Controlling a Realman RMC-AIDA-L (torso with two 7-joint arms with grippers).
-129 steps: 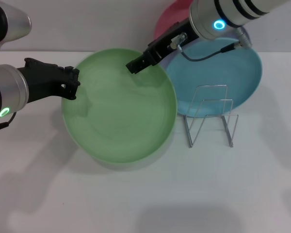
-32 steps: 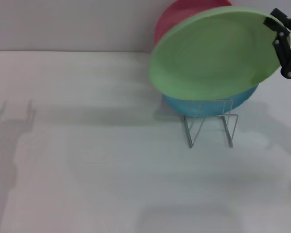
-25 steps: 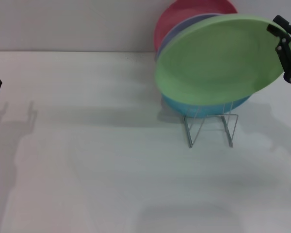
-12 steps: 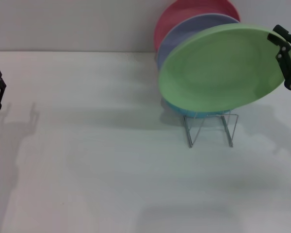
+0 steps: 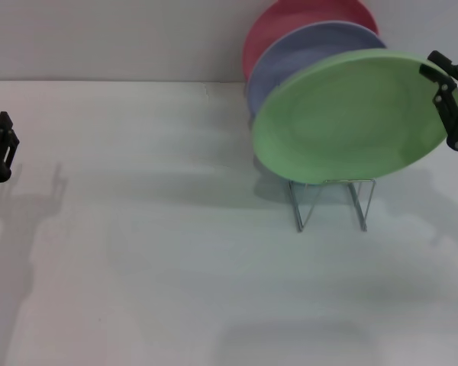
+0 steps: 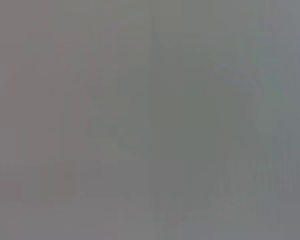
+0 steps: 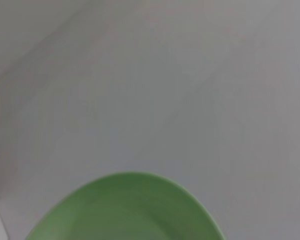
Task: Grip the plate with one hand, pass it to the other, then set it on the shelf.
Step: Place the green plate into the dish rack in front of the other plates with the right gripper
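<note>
- In the head view the pale-green plate (image 5: 356,116) stands tilted on edge above the wire shelf (image 5: 332,200), its face turned toward the camera.
- The right gripper (image 5: 449,99) sits at the plate's right rim, its fingers closed on that rim.
- Behind the green plate lean a lavender plate (image 5: 301,50) and, behind that, a pink plate (image 5: 290,19) (each shows only as an arc above the one in front).
- The left gripper (image 5: 0,149) is at the far left edge of the head view, well apart from the plate; its fingers are partly open.
- The right wrist view shows only the plate's curved green rim (image 7: 127,207) against the pale counter (image 7: 190,90); shelf and other plates are out of it.
- The left wrist view is a flat grey blur.
- The counter (image 5: 153,259) is white and matte, with soft shadows; a pale wall (image 5: 107,38) rises behind.
</note>
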